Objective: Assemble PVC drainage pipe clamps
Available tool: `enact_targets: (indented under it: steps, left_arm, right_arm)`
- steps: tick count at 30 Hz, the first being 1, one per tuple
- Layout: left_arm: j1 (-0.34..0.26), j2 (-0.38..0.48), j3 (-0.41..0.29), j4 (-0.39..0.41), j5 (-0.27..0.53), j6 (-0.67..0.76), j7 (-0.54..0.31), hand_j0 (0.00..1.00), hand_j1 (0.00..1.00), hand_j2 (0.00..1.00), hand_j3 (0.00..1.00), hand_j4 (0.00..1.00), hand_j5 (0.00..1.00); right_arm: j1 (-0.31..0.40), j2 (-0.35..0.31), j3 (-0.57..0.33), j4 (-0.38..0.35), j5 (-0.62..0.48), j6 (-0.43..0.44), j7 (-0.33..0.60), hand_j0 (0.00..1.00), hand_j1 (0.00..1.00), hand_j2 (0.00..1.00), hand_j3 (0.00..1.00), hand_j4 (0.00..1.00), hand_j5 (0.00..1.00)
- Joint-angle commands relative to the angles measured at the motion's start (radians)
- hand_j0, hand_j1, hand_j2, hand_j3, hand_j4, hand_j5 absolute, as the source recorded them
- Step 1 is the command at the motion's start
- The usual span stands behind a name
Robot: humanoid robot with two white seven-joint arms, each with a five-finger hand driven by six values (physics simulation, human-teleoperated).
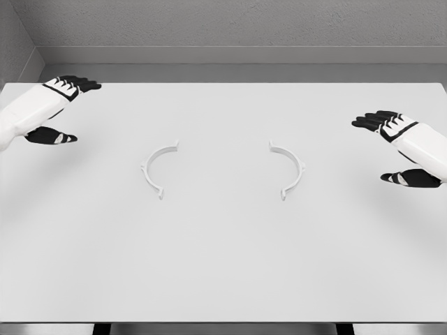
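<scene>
Two white half-ring pipe clamp pieces lie flat on the white table (223, 265). The left half (151, 171) curves with its opening toward the right; the right half (296, 169) opens toward the left. A gap of bare table separates them. My left hand (61, 105) hovers at the far left, well away from the left half, fingers spread and holding nothing. Over at the far right edge, my right hand (391, 143) is likewise open and empty, off to the right of the right half.
A grey wall runs behind the table's far edge. The table's front edge shows at the bottom of the view.
</scene>
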Motion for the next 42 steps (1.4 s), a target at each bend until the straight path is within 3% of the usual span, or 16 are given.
enact_targets:
  steps: [1, 10, 12, 14, 18, 25, 33, 37, 42]
  left_arm:
    - [0.0, 0.001, -0.002, -0.002, 0.003, 0.001, 0.0, 1.0, 1.0, 1.0, 1.0, 1.0, 1.0]
    - [0.008, -0.039, -0.01, -0.006, 0.005, 0.001, 0.0, 1.0, 1.0, 1.0, 1.0, 1.0, 1.0]
    - [0.006, -0.04, -0.01, -0.004, 0.005, 0.001, 0.0, 1.0, 1.0, 1.0, 1.0, 1.0, 1.0]
    - [0.006, -0.046, -0.011, -0.004, 0.005, 0.001, 0.0, 1.0, 1.0, 1.0, 1.0, 1.0, 1.0]
    - [0.006, -0.077, -0.043, -0.002, 0.003, 0.001, 0.0, 1.0, 1.0, 1.0, 1.0, 1.0, 1.0]
    - [-0.005, -0.135, -0.082, 0.014, -0.001, 0.001, 0.0, 1.0, 1.0, 1.0, 1.0, 1.0, 1.0]
    - [-0.015, -0.169, -0.103, 0.071, -0.001, 0.001, 0.0, 1.0, 1.0, 1.0, 1.0, 1.0, 1.0]
    - [-0.06, -0.17, -0.161, 0.111, -0.001, 0.001, 0.0, 1.0, 1.0, 1.0, 1.0, 1.0, 1.0]
    - [-0.061, -0.177, -0.175, 0.117, -0.041, 0.001, 0.0, 1.0, 1.0, 1.0, 1.0, 1.0, 1.0]
  right_arm:
    - [0.0, 0.0, 0.001, 0.002, -0.006, 0.003, -0.004, 1.0, 1.0, 1.0, 1.0, 1.0, 1.0]
    - [-0.006, 0.0, 0.021, 0.009, -0.004, 0.003, 0.004, 1.0, 1.0, 1.0, 1.0, 1.0, 1.0]
    - [-0.159, 0.0, 0.223, 0.069, 0.008, 0.003, 0.063, 1.0, 1.0, 1.0, 1.0, 1.0, 1.0]
    - [-0.23, 0.043, 0.296, 0.137, 0.065, 0.015, 0.097, 1.0, 1.0, 1.0, 1.0, 1.0, 1.0]
    - [-0.261, 0.121, 0.297, 0.141, 0.267, 0.095, 0.094, 1.0, 1.0, 1.0, 1.0, 1.0, 1.0]
    - [-0.298, 0.158, 0.29, 0.141, 0.395, 0.193, 0.045, 1.0, 1.0, 1.0, 1.0, 1.0, 1.0]
    - [-0.342, 0.273, 0.296, 0.203, 0.441, 0.202, 0.043, 1.0, 1.0, 1.0, 1.0, 1.0, 1.0]
    - [-0.357, 0.29, 0.299, 0.252, 0.444, 0.202, 0.043, 1.0, 1.0, 1.0, 1.0, 1.0, 1.0]
    - [-0.354, 0.291, 0.337, 0.262, 0.444, 0.201, 0.043, 1.0, 1.0, 1.0, 1.0, 1.0, 1.0]
